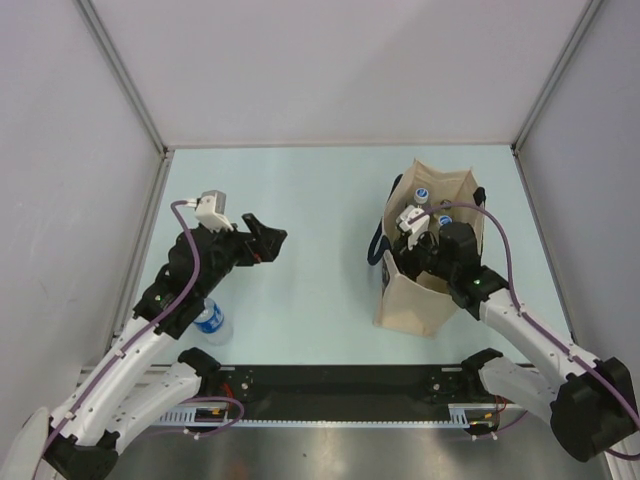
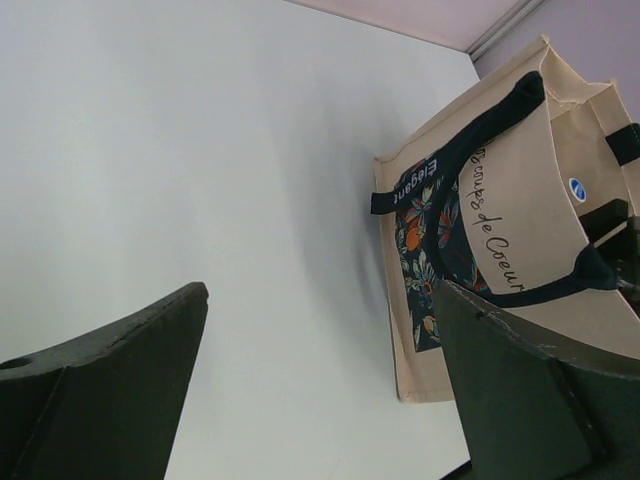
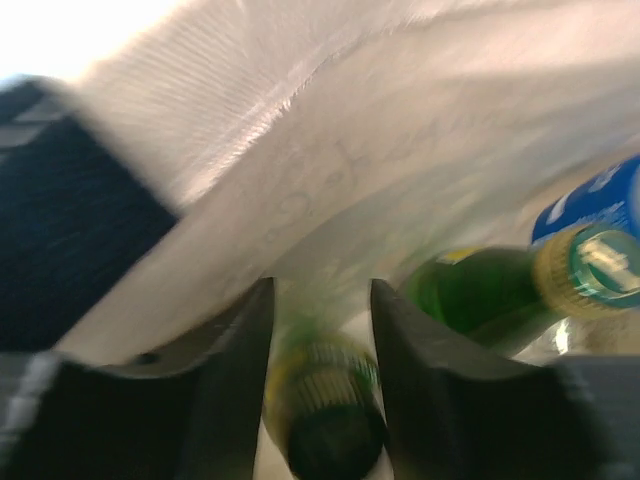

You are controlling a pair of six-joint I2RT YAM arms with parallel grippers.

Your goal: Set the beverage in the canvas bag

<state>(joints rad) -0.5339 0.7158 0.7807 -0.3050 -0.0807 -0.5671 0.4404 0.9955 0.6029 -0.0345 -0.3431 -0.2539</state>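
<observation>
The right hand (image 3: 320, 300) is down inside the canvas bag (image 3: 380, 140), and between its two fingers (image 3: 235, 390) stands the green bottle (image 3: 325, 420), upright. The fingers are only a little apart, one on each side of the bottle's upper part, and they are opening, so I judge the hand is letting go of the bottle. The picture is blurred here, so whether it still touches the bottle I cannot tell. The narrow grip near the top was sensible, I think: the bottle hung straight and could go down past the bag's edge without pushing the cloth.

Just beyond the fingertips is the pale inner wall of the bag. To the right of the hand lies a second green bottle (image 3: 480, 295) with a gold neck and a teal cap, and further right a blue label (image 3: 590, 205). To the left of the hand a dark strap (image 3: 60, 230) crosses the bag's edge. The bottle looks low inside the bag, so the placing seems almost done (only the letting go remains, in my judgement).

The left hand (image 2: 320, 290) is wide open and holds nothing, hanging over the bare table (image 2: 200, 150), with the bag ahead of it to the right. Behind it, near its own arm, a water bottle (image 1: 211, 321) stands on the table
</observation>
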